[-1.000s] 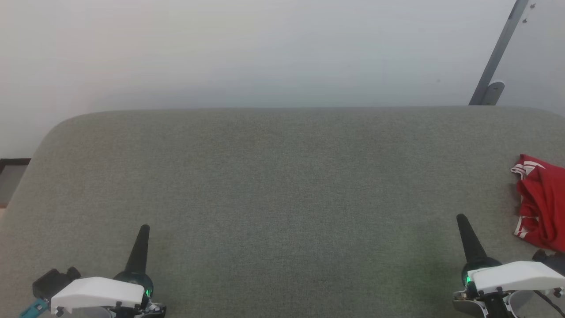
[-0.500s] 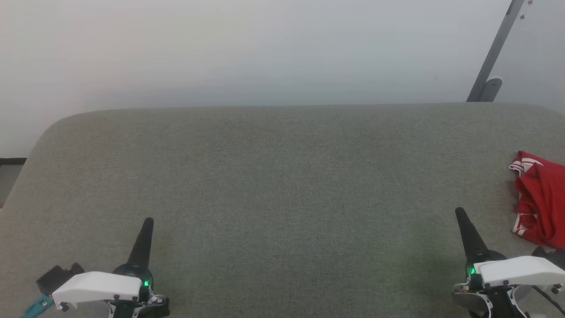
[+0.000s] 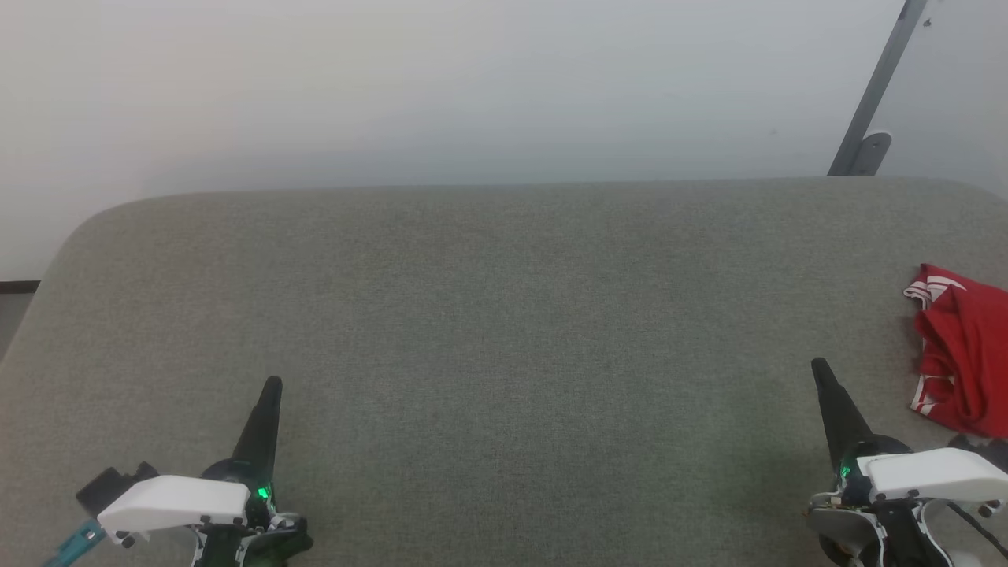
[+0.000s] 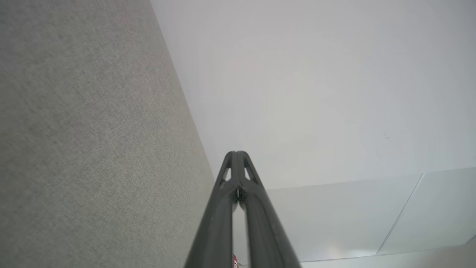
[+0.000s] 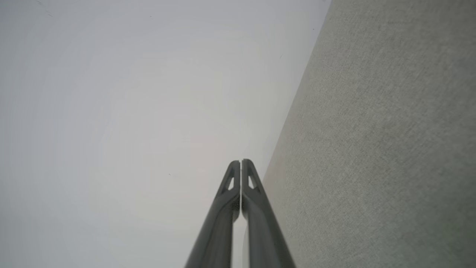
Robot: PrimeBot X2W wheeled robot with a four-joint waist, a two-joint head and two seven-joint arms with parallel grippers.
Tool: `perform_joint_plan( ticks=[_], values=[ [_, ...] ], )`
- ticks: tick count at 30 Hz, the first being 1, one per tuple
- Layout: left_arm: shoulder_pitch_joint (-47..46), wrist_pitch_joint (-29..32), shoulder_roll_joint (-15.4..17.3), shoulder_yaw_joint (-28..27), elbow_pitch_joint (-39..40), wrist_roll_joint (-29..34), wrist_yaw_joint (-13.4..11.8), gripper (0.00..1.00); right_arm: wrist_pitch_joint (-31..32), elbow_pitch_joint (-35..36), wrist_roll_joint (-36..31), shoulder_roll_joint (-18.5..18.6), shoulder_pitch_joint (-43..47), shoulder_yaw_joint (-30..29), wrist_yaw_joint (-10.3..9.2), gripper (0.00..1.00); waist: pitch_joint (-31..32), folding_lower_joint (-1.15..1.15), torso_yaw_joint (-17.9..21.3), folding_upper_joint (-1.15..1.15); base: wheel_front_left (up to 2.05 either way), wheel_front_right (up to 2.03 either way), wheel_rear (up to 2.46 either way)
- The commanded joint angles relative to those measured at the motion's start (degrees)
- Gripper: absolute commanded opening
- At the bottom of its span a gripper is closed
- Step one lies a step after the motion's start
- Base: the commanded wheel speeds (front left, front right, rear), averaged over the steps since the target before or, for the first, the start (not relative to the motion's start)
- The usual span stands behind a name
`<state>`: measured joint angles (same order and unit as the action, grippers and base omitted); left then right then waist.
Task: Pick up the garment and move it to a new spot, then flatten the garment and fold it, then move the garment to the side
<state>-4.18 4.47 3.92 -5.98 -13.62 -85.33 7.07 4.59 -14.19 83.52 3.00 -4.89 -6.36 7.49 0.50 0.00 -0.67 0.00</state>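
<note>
At the far right edge of the grey fabric-covered bench lies the small red jersey garment with red-white striped trim. It is bunched rather than flat, its visible part running away from the robot and cut by the picture's edge. It sits just right of the right end effector, the nearer one; the left end effector is well apart. Both have fingers pressed together, holding nothing.

**Black and white, lit green**

The left gripper and right gripper have long black fingers tapering to points, with triangular cut-outs near the ends. Each wrist wears a white angular cover with dark screws and a green light.
</note>
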Motion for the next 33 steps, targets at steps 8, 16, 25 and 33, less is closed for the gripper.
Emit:
perform_joint_plan(
  ticks=[8,16,25,33],
  values=[
    [-1.68,1.05,-0.39,-0.48,-0.15,-3.1,0.48,0.0,1.07,0.31,3.94,-0.18,-1.11,-0.21,0.01,0.0,-0.25,0.0,0.25,0.0,0.0,0.0,0.0],
    [-2.27,1.9,-0.92,-0.62,-0.36,-5.97,0.5,0.0,1.77,0.27,7.38,-0.2,-1.49,-0.23,0.0,0.0,-0.51,0.0,0.51,0.0,0.0,0.0,0.0],
    [-2.43,2.3,-1.19,-0.69,-0.49,-7.16,0.58,0.0,2.15,0.22,8.99,-0.22,-1.57,-0.25,0.0,0.0,-0.67,0.0,0.67,0.0,0.0,0.0,0.0],
    [-2.42,2.29,-1.19,-0.68,-0.48,-7.16,0.58,0.0,2.14,0.22,8.99,-0.22,-1.56,-0.24,0.0,0.0,-0.67,0.0,0.67,0.0,0.0,0.0,0.0]
  ],
)
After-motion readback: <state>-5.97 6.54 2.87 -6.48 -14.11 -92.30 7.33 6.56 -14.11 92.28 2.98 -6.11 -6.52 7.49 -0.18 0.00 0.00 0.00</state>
